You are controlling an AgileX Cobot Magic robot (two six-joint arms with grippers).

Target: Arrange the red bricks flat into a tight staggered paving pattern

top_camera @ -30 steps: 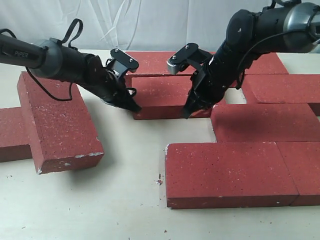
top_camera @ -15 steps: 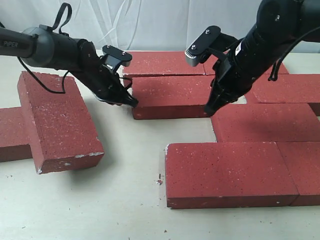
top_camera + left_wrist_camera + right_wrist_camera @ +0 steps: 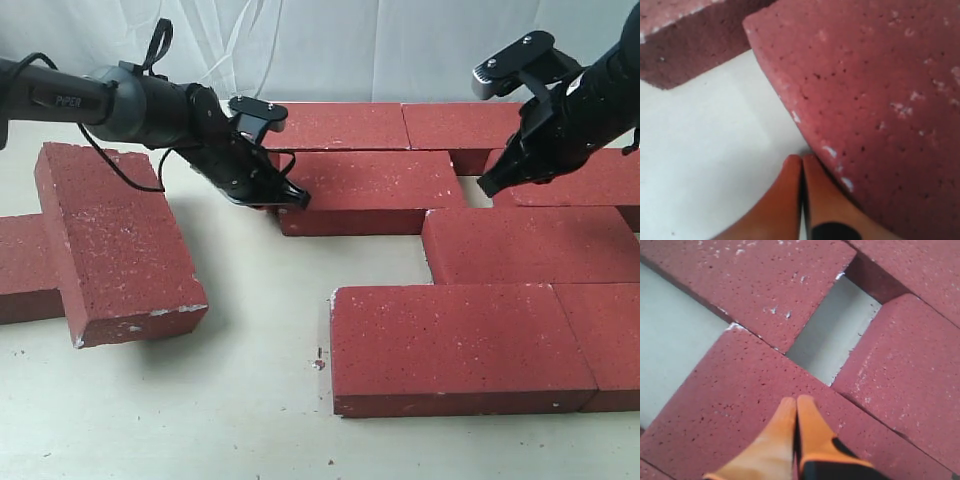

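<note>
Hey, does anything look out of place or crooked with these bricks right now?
Yes. The brick on the far left lies crosswise to the rows, apart from the pattern, overlapping or butting another brick; which is unclear. A small gap also shows bare table between the middle brick and its right neighbour.

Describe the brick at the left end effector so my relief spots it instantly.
Start at the paved red bricks, right of the exterior view. In their second row from the back, take the leftmost brick, left end effector at its corner. Only it has a bare gap at its right end.
</note>
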